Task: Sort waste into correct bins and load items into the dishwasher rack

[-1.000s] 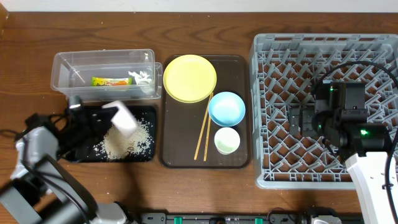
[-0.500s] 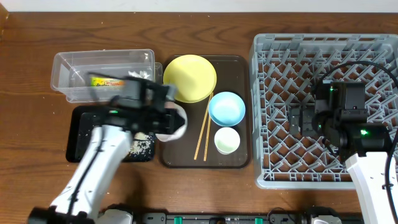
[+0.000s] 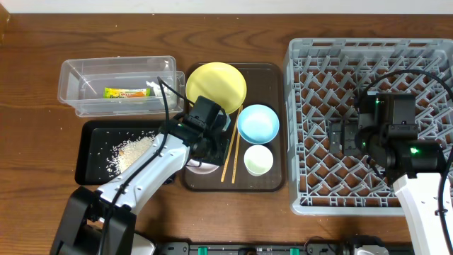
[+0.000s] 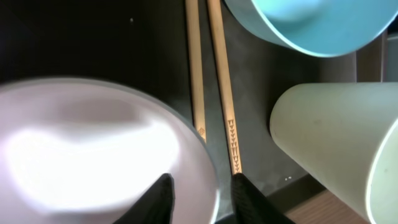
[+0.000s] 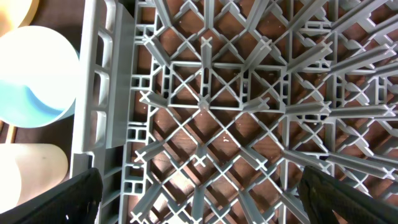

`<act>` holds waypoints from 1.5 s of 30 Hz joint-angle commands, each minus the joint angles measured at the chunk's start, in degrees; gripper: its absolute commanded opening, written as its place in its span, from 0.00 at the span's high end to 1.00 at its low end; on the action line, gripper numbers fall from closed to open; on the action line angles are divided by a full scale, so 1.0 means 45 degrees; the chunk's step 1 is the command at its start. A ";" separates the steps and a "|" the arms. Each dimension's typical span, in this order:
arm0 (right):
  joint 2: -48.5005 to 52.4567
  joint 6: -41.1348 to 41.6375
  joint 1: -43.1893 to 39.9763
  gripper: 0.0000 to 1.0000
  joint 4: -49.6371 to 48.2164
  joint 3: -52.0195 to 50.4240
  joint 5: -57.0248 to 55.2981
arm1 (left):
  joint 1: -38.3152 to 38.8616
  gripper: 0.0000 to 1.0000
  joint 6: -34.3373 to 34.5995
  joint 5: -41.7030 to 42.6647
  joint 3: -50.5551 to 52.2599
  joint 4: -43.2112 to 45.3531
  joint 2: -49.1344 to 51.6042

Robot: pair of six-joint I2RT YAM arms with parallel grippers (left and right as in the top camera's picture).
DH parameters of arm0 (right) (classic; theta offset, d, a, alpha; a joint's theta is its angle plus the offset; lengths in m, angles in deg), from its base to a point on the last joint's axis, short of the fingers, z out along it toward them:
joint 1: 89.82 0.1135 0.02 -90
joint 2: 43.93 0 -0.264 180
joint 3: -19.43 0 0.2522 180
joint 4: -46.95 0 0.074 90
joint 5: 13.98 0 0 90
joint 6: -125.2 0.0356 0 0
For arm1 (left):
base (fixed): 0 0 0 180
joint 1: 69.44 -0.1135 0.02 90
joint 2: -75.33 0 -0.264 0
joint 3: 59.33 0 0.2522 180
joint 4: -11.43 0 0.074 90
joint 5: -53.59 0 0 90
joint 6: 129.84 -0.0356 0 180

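My left gripper (image 3: 206, 151) (image 4: 205, 200) is opening at the rim of the white-pinkish bowl (image 3: 200, 168) (image 4: 93, 143), which is at the front left of the brown tray. The wooden chopsticks (image 3: 230, 152) (image 4: 217, 93) lie just right of it, then the light blue bowl (image 3: 257, 122) (image 4: 311, 25) and the pale green cup (image 3: 258, 160) (image 4: 336, 143). The yellow plate (image 3: 216, 88) is at the tray's back. White rice grains (image 3: 131, 150) lie in the black tray (image 3: 88, 159). The wrapper (image 3: 126, 92) and the tissue (image 3: 160, 87) are in the clear tub (image 3: 71, 78). My right gripper (image 3: 334, 138) (image 5: 214, 199) is open over the grey rack (image 3: 304, 85) (image 5: 205, 99).
The dark brown serving tray (image 3: 272, 180) sits between the bins and the rack. The rack holds no dishes. Its left wall (image 5: 93, 93) stands close to the blue bowl (image 5: 31, 81) and the cup (image 5: 28, 171).
My left arm swung right, carrying the white-pinkish bowl from over the black tray to the brown tray's front left. The rice stays in the black tray. The right arm has not moved.
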 commanded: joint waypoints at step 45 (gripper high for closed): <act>0.0034 0.0384 -0.0175 0.01 -0.0933 0.0248 0.0413 | -0.0219 0.94 0.3225 0.1632 -0.1054 0.2312 -0.1870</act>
